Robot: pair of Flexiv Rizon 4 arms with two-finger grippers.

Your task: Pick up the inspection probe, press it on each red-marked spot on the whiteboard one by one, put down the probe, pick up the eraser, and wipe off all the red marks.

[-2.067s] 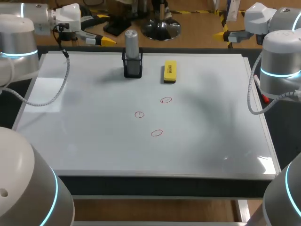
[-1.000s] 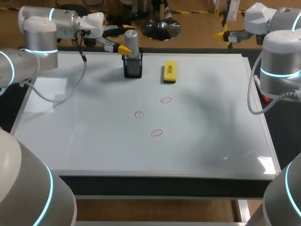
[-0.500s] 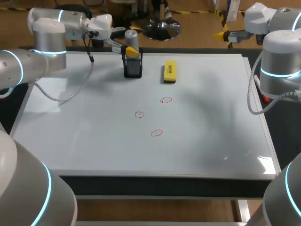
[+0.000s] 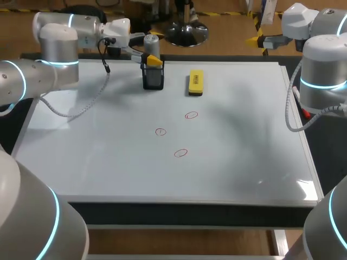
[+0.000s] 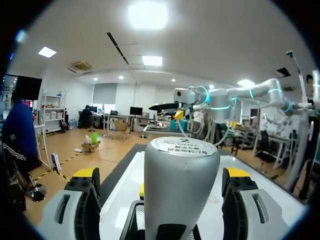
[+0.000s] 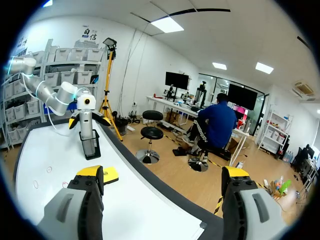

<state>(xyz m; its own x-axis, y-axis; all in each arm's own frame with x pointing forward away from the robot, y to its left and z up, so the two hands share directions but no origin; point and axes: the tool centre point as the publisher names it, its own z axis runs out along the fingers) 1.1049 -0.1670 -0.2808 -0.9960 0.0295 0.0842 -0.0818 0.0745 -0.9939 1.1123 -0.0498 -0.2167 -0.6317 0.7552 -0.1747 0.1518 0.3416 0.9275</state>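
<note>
Small illegible print atop probe (image 5: 181, 170)

Probe (image 4: 151, 45) base hidden in holder (image 4: 153, 79)

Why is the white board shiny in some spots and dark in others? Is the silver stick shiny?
Head view: pale glare sits on the whiteboard near its left edge and its near right corner; soft grey shadows lie beside the black holder and across the right part. Left wrist view: the probe has a soft sheen.
</note>
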